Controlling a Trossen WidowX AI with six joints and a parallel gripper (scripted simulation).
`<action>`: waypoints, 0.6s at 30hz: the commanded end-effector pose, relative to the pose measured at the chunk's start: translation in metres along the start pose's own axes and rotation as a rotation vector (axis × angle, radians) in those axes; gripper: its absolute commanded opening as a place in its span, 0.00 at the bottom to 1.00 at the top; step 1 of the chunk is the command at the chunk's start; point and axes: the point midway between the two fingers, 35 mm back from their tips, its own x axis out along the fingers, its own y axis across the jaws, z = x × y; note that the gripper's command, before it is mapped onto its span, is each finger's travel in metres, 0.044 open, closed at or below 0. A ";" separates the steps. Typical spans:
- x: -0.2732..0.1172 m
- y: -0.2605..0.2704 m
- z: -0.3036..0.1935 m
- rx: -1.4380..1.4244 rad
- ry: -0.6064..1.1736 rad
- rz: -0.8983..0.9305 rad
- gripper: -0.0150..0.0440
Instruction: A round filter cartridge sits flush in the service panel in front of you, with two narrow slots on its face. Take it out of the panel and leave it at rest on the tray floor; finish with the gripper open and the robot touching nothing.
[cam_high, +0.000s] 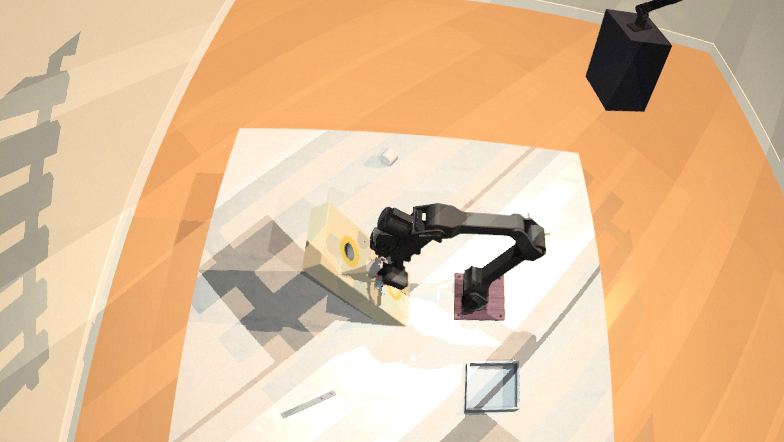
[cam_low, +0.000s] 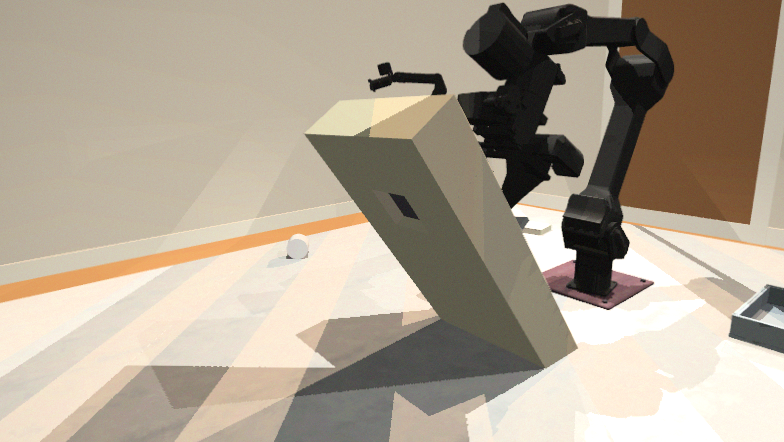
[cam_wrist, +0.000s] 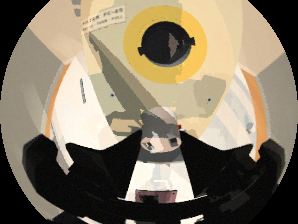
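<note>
The cream service panel (cam_high: 337, 222) (cam_low: 439, 247) (cam_wrist: 225, 50) leans back, its face towards the arm. An empty notched round opening inside a yellow ring (cam_high: 356, 259) (cam_wrist: 132, 44) shows in its upper face. The grey cartridge (cam_high: 374, 266) (cam_wrist: 161, 131) stands out in front of the panel face, below that ring, its slotted end towards the wrist. My gripper (cam_high: 377, 269) (cam_wrist: 160, 133) is shut on the cartridge, one finger on each side. Whether its far end is still inside the panel is hidden. The tray (cam_high: 466, 387) (cam_low: 760, 331) holds nothing visible.
Part of a second yellow ring (cam_high: 395, 295) shows low on the panel beside the gripper. A white cylinder (cam_high: 388, 157) (cam_low: 298, 246) lies beyond the panel. A thin grey bar (cam_high: 308, 404) lies left of the tray. The arm's reddish base plate (cam_high: 494, 296) (cam_low: 631, 288) stands between panel and tray.
</note>
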 end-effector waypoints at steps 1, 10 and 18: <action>-0.005 0.000 0.013 0.000 -0.004 0.000 0.25; -0.035 0.000 0.021 0.000 -0.003 0.000 0.25; -0.072 0.000 0.023 0.000 -0.001 0.000 0.25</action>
